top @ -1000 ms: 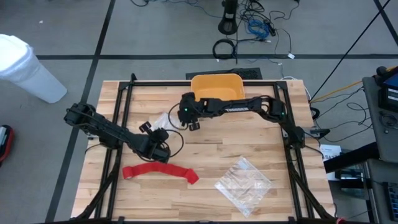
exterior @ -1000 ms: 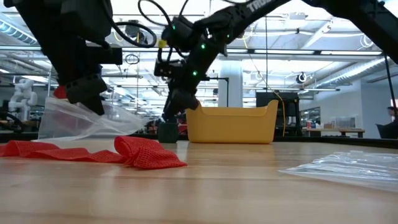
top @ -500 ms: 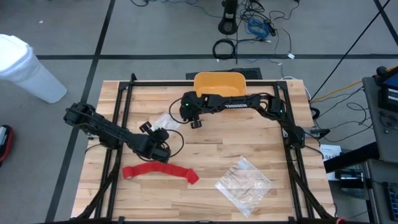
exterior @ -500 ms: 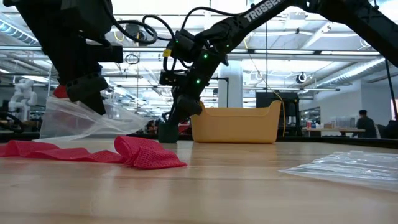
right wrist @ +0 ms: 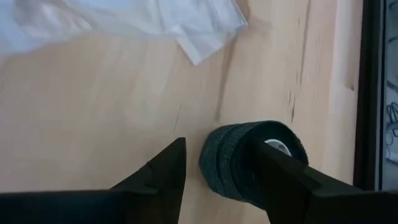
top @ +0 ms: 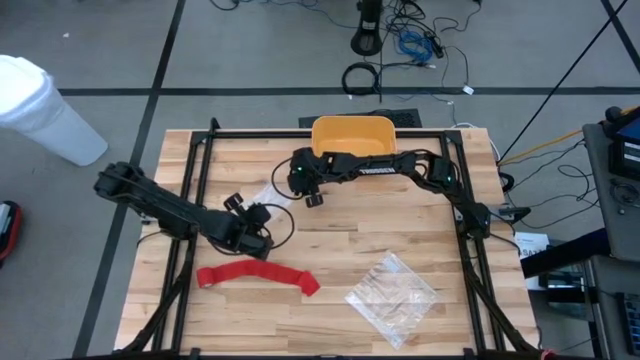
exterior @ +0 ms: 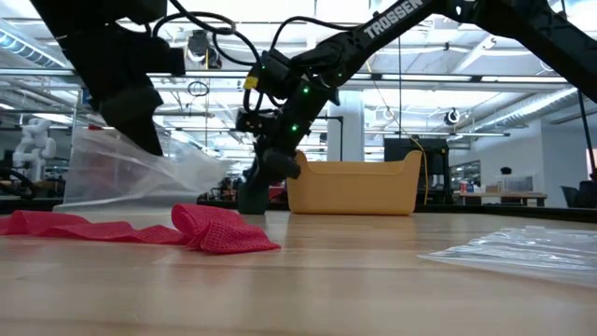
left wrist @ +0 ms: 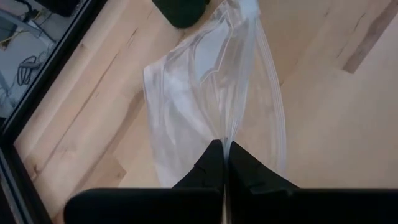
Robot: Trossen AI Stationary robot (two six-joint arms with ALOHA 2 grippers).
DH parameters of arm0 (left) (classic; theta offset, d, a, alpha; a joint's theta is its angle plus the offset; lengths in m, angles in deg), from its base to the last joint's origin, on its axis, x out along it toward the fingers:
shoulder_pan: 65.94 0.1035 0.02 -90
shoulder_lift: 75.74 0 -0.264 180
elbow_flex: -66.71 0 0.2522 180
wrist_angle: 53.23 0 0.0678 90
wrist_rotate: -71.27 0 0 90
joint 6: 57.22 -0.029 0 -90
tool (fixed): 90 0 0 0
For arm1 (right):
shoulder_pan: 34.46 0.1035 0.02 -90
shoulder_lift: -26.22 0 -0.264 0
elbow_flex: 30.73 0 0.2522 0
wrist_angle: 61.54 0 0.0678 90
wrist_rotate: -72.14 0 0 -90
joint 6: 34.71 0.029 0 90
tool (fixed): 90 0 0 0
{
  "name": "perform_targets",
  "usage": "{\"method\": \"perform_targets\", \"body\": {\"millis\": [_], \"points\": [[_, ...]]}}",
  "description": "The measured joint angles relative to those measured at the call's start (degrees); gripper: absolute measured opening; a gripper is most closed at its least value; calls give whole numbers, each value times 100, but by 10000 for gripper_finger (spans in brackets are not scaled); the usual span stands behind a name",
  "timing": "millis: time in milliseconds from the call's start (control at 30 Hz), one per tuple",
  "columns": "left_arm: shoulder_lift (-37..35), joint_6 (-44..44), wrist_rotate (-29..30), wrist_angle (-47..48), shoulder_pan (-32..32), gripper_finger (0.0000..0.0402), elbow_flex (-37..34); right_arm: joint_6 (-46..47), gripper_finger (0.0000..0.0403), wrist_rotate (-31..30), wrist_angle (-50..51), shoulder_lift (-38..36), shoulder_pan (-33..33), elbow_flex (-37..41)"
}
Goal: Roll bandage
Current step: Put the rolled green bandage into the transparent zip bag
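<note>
bandage (top: 258,275): flat near table's (top: 350,245) front-left edge, long axis along that edge | left gripper (top: 257,222): nearer, just behind it, clenched on clear bag (left wrist: 205,93) | right gripper (top: 310,195): farther back near yellow bin (top: 350,137), jaws apart astride dark roll (right wrist: 249,162)

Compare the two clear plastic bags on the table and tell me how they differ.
The bag by the left gripper is pinched in its shut fingers and lifted, hanging crumpled; the other bag lies flat and untouched on the table's near right part. The held bag sits behind the red bandage, the flat one to its right. Both are clear, crinkled plastic.
</note>
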Motion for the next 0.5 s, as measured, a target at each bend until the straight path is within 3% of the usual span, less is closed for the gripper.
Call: {"method": "perform_targets", "body": {"millis": [167,500], "points": [[-73,0,-92,-2,-13,0,0,95,154,-424,203,-47,73,-2],[-73,-14,-189,2,-162,0,0,314,164,-448,1642,-146,362,-373]]}}
